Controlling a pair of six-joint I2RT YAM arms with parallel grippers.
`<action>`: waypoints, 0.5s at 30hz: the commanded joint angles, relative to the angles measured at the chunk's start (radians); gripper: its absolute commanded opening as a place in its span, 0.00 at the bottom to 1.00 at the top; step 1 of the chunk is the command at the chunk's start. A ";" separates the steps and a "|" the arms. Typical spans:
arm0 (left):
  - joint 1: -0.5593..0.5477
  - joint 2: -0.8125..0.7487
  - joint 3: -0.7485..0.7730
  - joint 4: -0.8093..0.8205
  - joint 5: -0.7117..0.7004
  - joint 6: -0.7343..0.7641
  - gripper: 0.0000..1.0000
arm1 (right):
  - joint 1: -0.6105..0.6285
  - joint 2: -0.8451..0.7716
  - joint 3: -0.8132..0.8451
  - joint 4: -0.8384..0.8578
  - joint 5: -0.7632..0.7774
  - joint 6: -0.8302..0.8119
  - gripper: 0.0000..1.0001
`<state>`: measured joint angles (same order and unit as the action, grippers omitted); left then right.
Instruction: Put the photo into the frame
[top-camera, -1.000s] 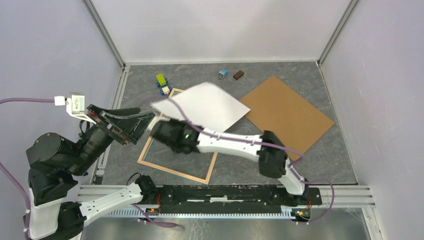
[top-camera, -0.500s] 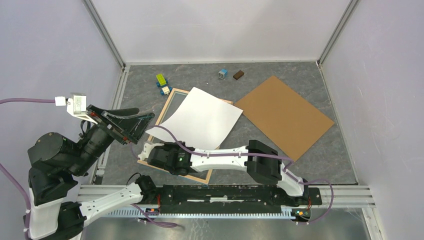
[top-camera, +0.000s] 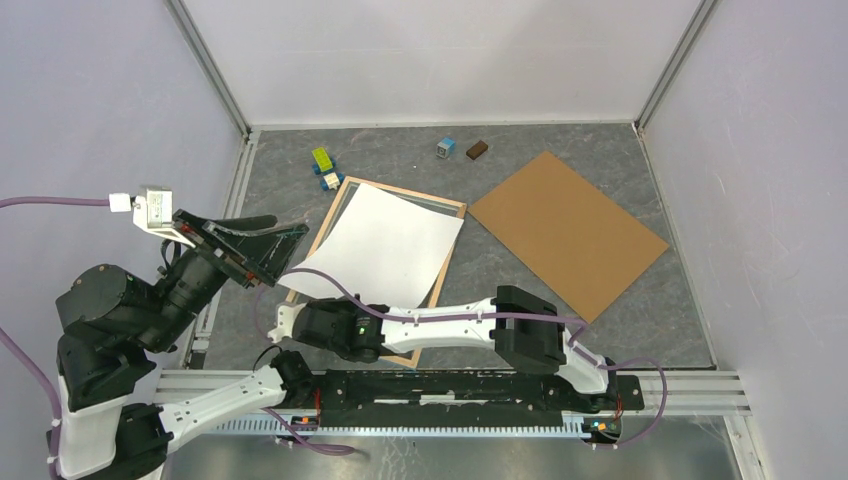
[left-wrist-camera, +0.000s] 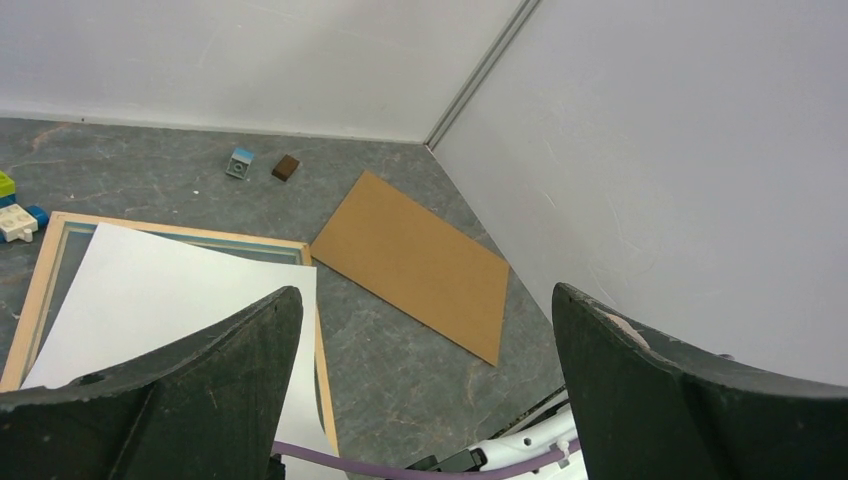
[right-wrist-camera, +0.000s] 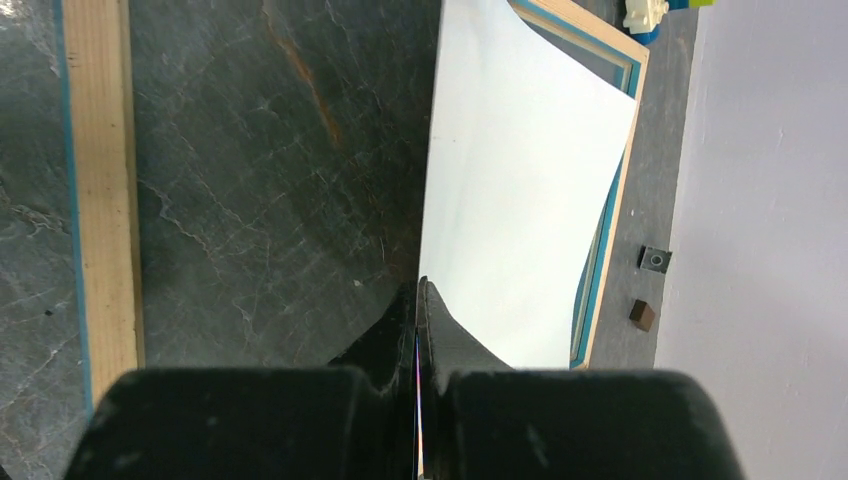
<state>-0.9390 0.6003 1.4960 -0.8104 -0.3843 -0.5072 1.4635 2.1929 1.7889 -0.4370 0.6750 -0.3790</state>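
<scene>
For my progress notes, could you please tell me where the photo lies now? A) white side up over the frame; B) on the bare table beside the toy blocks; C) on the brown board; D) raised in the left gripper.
A: the photo lies white side up, askew over the frame.

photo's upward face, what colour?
Plain white. The photo shows best in the top external view.

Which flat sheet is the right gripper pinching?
The photo, white side up, lying over the frame; its near edge is pinched in the shut right gripper. The brown board lies apart, untouched.
</scene>
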 joint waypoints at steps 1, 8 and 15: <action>-0.002 0.021 0.010 0.013 -0.019 0.049 1.00 | 0.004 -0.038 0.014 0.057 -0.019 -0.026 0.00; -0.003 0.033 0.015 0.013 -0.018 0.049 1.00 | -0.001 -0.039 -0.024 0.099 -0.017 -0.050 0.00; -0.002 0.041 0.011 0.022 -0.021 0.050 1.00 | 0.000 -0.089 -0.111 0.167 -0.073 -0.097 0.00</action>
<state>-0.9394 0.6212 1.4963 -0.8135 -0.3908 -0.5068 1.4635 2.1857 1.7023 -0.3477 0.6353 -0.4404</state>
